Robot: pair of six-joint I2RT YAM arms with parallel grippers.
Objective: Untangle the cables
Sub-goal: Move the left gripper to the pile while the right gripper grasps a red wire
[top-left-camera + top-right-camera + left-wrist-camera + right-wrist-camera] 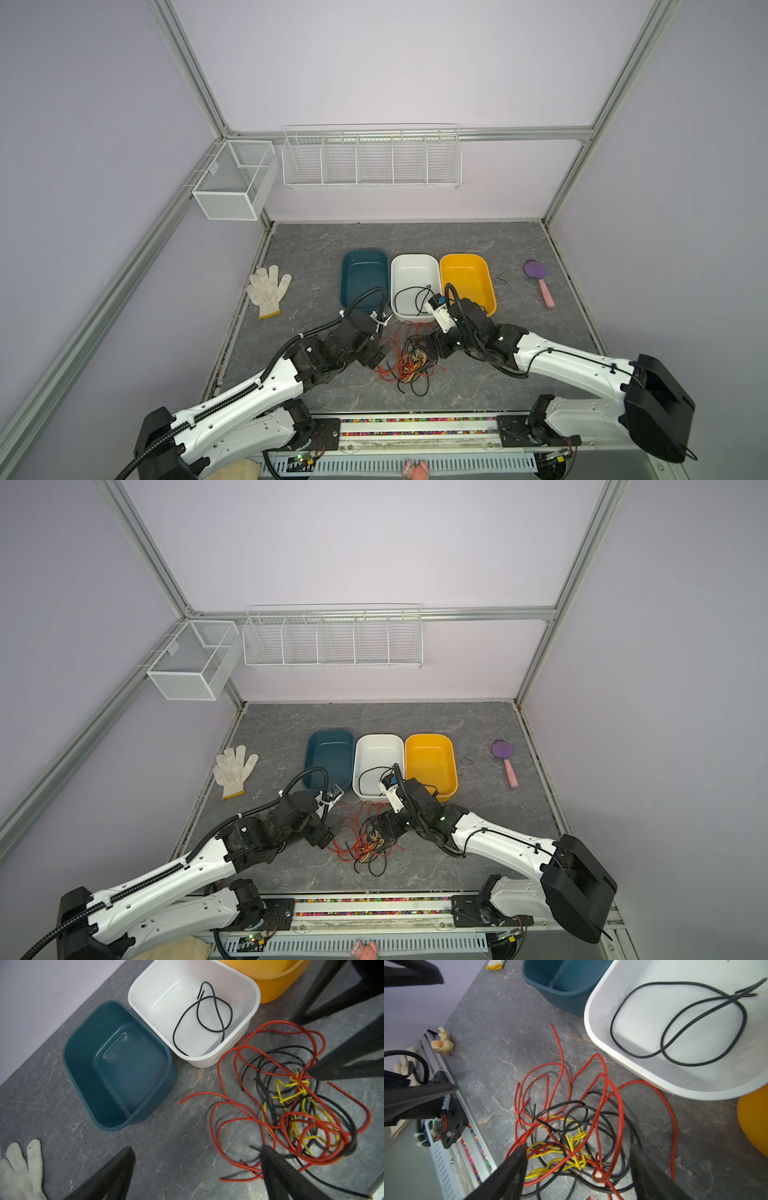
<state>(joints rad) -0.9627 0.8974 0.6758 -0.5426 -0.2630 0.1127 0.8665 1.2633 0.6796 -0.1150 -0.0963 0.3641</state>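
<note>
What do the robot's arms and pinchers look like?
The left arm and right arm have smooth white shells and chunky black joints. A ribbed black hose runs along the left arm, and a thin black wire along the right arm. The left gripper and right gripper each have two flat, pointed black fingers.

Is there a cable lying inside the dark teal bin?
No, the teal bin is empty in the left wrist view; the single black cable lies in the white bin beside it.
</note>
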